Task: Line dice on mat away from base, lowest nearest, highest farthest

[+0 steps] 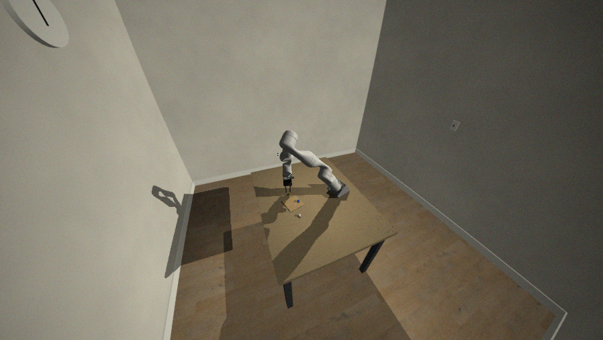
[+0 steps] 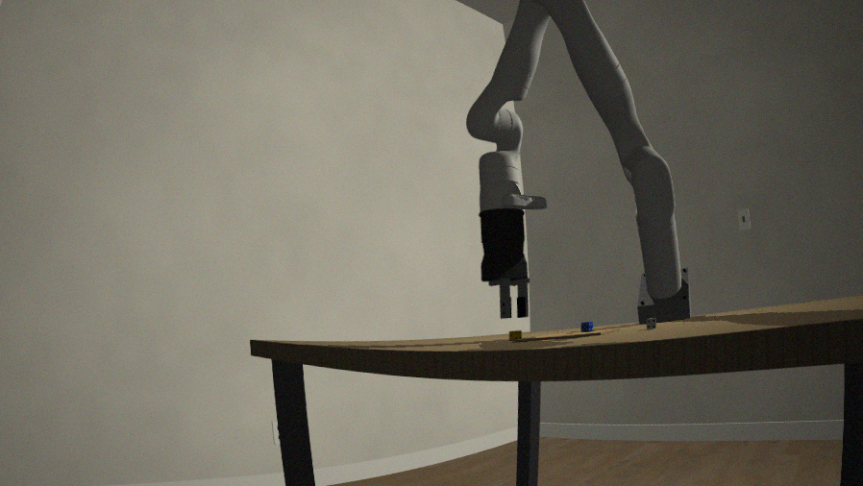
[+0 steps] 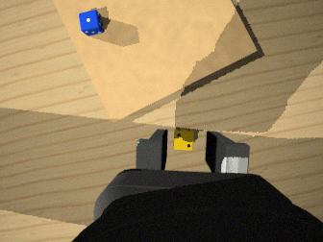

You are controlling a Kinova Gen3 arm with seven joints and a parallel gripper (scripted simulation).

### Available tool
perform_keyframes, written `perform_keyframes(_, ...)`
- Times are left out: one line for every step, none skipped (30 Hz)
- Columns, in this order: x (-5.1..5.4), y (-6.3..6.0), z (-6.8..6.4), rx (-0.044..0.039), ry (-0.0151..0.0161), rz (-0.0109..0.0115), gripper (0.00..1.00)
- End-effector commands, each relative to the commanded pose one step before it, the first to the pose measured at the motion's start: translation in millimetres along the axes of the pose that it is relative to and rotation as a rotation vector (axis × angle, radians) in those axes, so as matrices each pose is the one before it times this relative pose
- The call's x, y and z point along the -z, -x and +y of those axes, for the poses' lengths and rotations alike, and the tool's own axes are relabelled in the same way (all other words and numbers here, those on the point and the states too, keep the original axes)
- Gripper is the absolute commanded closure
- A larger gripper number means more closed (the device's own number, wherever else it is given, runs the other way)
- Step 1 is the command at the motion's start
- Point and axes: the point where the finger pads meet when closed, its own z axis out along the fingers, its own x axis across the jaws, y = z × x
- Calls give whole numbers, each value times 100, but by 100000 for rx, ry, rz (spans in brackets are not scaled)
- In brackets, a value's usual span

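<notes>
My gripper [image 1: 287, 192] [image 2: 513, 307] [image 3: 186, 145] is open and empty. It hangs a short way above a yellow die [image 2: 515, 334] [image 3: 185, 139], which shows between the fingers in the wrist view and lies on the bare table just off the mat's edge. The tan square mat [image 1: 291, 206] [image 2: 561, 333] [image 3: 161, 36] lies flat. A blue die [image 1: 297, 201] [image 2: 586, 327] [image 3: 91, 21] stands on the mat. A whitish die [image 1: 299, 216] [image 2: 651, 323] lies on the table off the mat; it is outside the wrist view.
The wooden table [image 1: 337, 236] [image 2: 604, 355] carries the arm's base [image 1: 339, 191] [image 2: 664, 302] at its far side. Shadows of the arm fall across the table and part of the mat.
</notes>
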Motion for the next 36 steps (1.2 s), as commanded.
perform_keyframes(-341, 114, -20, -175, -250, -338, 36)
perform_keyframes(-120, 1, 0, -1, 2, -3, 36)
perform_keyframes(-112, -2, 0, 1, -1, 2, 36)
perform_keyframes(-105, -1, 0, 1, -1, 2, 36)
perform_keyframes(-99, 0, 0, 0, 0, 0, 36)
perform_keyframes(-92, 0, 0, -1, 1, -2, 36)
perform_keyframes(-85, 1, 0, -1, 1, -3, 36)
perform_keyframes(-76, -2, 0, 1, -1, 3, 36)
perform_keyframes(-69, -1, 0, 1, -1, 1, 36)
perform_keyframes(-61, -1, 0, 0, 0, 1, 36)
perform_keyframes(-54, 0, 0, 0, 0, 0, 36)
perform_keyframes(-47, 0, 0, 0, 0, 0, 36)
perform_keyframes(-40, 0, 0, 0, 0, -1, 36)
perform_keyframes(-33, 0, 0, 0, 0, -1, 36)
perform_keyframes(0, 0, 0, 0, 0, 0, 36)
perform_keyframes(0, 0, 0, 0, 0, 0, 36)
perform_keyframes(-27, 0, 0, 0, 0, -1, 36)
perform_keyframes(-21, 0, 0, 0, 0, -1, 36)
perform_keyframes(-16, 0, 0, 0, 0, -1, 36)
perform_keyframes(-11, 0, 0, 0, 0, 0, 36)
perform_keyframes(-7, 0, 0, 0, 0, 0, 36)
perform_keyframes(-4, 0, 0, 0, 0, 0, 36)
perform_keyframes(-1, 0, 0, 0, 0, 0, 36)
perform_keyframes(0, 0, 0, 0, 0, 0, 36)
perform_keyframes(0, 0, 0, 0, 0, 0, 36)
perform_keyframes(0, 0, 0, 0, 0, 0, 36)
perform_keyframes(0, 0, 0, 0, 0, 0, 36)
perform_keyframes(0, 0, 0, 0, 0, 0, 36)
perform_keyframes(0, 0, 0, 0, 0, 0, 36)
perform_keyframes(0, 0, 0, 0, 0, 0, 36)
perform_keyframes(0, 0, 0, 0, 0, 0, 36)
perform_keyframes(0, 0, 0, 0, 0, 0, 36)
perform_keyframes(0, 0, 0, 0, 0, 0, 36)
perform_keyframes(0, 0, 0, 0, 0, 0, 36)
perform_keyframes(0, 0, 0, 0, 0, 0, 36)
perform_keyframes(0, 0, 0, 0, 0, 0, 36)
